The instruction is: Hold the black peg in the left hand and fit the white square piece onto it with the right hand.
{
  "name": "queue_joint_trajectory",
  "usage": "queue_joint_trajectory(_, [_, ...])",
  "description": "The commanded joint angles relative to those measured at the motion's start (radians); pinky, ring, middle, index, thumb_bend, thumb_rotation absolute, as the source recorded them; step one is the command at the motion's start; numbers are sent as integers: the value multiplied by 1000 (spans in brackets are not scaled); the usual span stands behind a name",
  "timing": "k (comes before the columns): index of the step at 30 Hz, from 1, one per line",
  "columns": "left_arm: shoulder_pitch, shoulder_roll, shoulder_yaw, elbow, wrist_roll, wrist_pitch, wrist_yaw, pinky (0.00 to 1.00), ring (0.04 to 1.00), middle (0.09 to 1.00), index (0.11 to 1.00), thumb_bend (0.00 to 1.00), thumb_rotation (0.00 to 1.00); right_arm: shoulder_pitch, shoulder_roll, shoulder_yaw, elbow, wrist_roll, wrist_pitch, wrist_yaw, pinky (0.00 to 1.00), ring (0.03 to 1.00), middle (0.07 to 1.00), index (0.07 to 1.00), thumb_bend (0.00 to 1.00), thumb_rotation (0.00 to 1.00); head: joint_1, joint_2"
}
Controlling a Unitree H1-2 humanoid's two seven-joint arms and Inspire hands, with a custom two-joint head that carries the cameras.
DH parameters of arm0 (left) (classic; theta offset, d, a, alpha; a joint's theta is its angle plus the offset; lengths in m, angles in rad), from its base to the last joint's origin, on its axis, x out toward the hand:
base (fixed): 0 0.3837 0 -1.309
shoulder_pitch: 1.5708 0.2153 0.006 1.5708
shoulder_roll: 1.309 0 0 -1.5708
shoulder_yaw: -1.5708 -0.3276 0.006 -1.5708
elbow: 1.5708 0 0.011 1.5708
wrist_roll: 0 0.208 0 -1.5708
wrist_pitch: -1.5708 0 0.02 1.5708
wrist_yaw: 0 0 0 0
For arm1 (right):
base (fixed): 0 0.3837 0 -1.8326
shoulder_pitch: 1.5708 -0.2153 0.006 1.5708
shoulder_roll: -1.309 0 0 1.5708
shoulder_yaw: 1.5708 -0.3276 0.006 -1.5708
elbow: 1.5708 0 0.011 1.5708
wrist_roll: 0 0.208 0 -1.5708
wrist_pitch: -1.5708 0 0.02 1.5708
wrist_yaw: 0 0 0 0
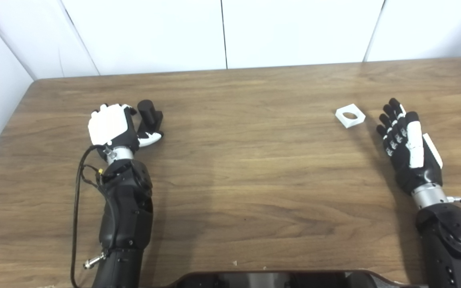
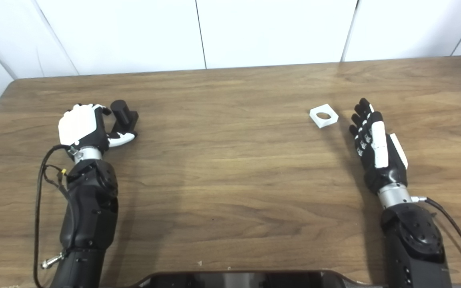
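1. black peg at table's left, left hand curled beside it; firm grip unclear
2. white square piece lies flat, just beside right hand, fingers spread, empty
3. pinch its edges; keep hole clear

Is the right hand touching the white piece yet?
Apart. In the left eye view, bare table shows between the right hand and the white piece, which lies flat with open fingers beside it.
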Motion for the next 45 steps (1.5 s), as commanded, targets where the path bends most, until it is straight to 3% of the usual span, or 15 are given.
queue_joint_trajectory(1, [-58,3,6,-5,36,-3,-5,1000,993,904,735,760,419,6,8,1,22,13,-30,12,1000,1000,1000,1000,522,1000,1,1])
queue_joint_trajectory(29, [-83,-4,-1,55,108,-3,-37,992,1000,912,747,749,419,13,5,-3,33,30,-41,28,1000,1000,1000,1000,541,1000,0,2])
queue_joint_trajectory(40, [-80,-8,-2,53,115,-3,-43,1000,1000,911,653,704,289,5,-2,-5,35,32,-43,37,1000,1000,1000,1000,538,1000,2,3])
queue_joint_trajectory(45, [-74,-1,-11,50,77,-3,-10,999,1000,900,607,690,240,1,-3,-10,36,42,-36,41,1000,1000,1000,1000,563,1000,4,3])
